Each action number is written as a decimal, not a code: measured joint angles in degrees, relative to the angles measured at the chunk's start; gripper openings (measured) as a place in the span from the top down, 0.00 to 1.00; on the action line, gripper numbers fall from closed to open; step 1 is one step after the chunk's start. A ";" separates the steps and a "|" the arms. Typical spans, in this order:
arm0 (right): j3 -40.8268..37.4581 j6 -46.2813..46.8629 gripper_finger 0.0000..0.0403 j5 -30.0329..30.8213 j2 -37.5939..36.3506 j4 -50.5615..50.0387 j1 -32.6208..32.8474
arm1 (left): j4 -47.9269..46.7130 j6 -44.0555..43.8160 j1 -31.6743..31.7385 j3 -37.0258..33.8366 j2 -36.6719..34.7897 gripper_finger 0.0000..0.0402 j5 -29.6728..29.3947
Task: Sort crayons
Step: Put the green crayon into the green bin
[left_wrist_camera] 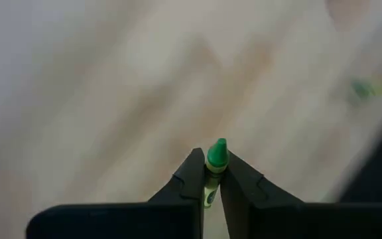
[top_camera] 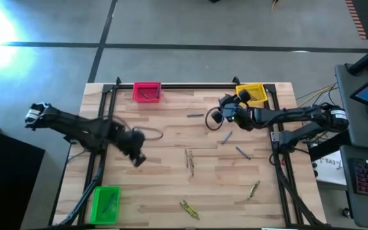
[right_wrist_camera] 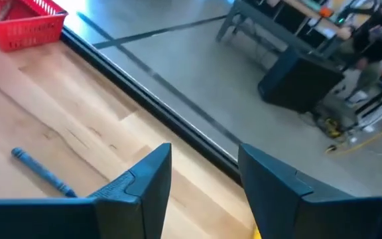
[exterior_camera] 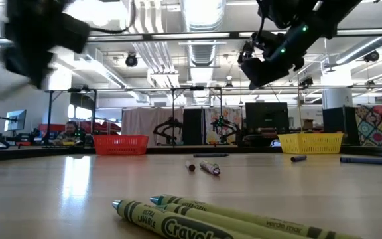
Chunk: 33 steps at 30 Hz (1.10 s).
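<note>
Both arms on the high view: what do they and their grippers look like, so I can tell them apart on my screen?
Both arms are dark, near black, jointed tubes. The left arm ends in a pale grey-white cap at its outer end, with a thin cable looping beside its gripper. The right arm has a similar pale band near its base. The right gripper shows small green lights on its wrist. Fingers are dark, flat and wedge-shaped.

Blurred in the high view: left gripper (top_camera: pixel 137 158), smeared over the table (top_camera: pixel 171 191). Green crayon (left_wrist_camera: pixel 215 159) mostly hidden between its fingers, only the tip showing; everything behind a blur. Three green crayons (exterior_camera: pixel 204 216) cut off at the low view's bottom edge. Contents of green bin (top_camera: pixel 105 203) too small to tell.
</note>
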 joint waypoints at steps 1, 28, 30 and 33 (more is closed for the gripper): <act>0.28 -0.05 0.59 -0.84 0.05 -0.07 -0.71 | 0.05 -4.44 -2.78 -0.41 -0.56 0.98 2.07; 1.94 1.75 0.52 -7.09 0.90 -1.73 -3.47 | 6.97 -41.65 -46.19 -0.06 10.51 0.97 1.82; 1.90 2.31 0.51 -7.07 0.90 -3.02 -3.47 | 8.39 -41.62 -46.19 -0.71 10.50 0.97 1.86; 1.80 2.57 0.50 -6.75 0.90 -3.88 -3.47 | 8.89 -41.44 -45.74 -1.29 10.69 0.95 1.91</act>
